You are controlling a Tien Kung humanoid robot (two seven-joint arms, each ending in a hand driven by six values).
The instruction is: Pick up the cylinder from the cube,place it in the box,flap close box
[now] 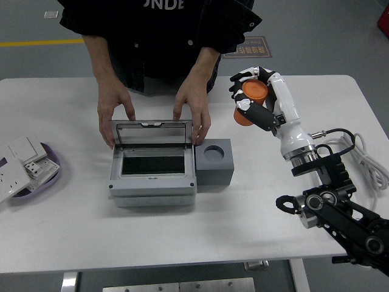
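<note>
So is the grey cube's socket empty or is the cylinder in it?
Empty: the cube shows a bare round hole, and the right hand holds the orange cylinder above the table.

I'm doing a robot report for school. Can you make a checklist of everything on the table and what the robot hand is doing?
Surface: white table, mostly bare at the front.
Job's things: orange cylinder held up in the air; grey cube with an empty round hole on top; grey box beside the cube, its flap raised.
Clutter: purple tray with white sockets at the left edge.
Hands: right hand, fingers wrapped around the cylinder; left hand nothing seen.
Cables: white power strip and its cord at the right.
Surroundings: a person's hands hold the flap; grey floor.
</note>
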